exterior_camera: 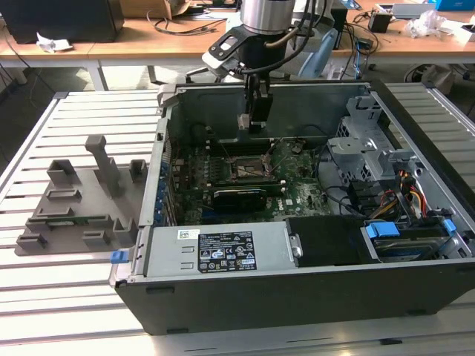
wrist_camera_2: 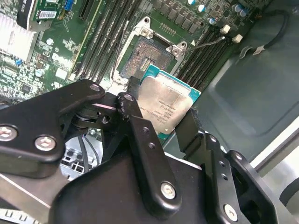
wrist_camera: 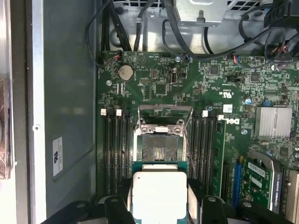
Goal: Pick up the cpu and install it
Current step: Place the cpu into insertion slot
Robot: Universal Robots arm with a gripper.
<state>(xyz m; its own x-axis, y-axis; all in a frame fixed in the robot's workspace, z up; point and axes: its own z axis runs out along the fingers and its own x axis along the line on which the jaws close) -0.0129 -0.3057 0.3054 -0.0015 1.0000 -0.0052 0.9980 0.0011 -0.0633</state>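
The fingers (wrist_camera_2: pixel 188 133) are pinching the cpu (wrist_camera_2: pixel 166 107) by two opposite edges. The gripper (wrist_camera: pixel 159 207) is holding it level, metal top upward, raised near the open socket (wrist_camera: pixel 159 147) and not touching it. The green motherboard (wrist_camera: pixel 159 84) is surrounding the socket inside the computer case (exterior_camera: pixel 297 93). A grey fixture (exterior_camera: pixel 82 204) is sitting well apart from the socket.

An open computer case (exterior_camera: pixel 297 297) lies on a table (exterior_camera: pixel 74 297); a fixture (exterior_camera: pixel 82 200) sits beside it on the exterior view's left. Inside, the gripper (exterior_camera: pixel 254 126) holds the cpu (wrist_camera_2: pixel 166 107) above the motherboard socket (wrist_camera: pixel 160 147).
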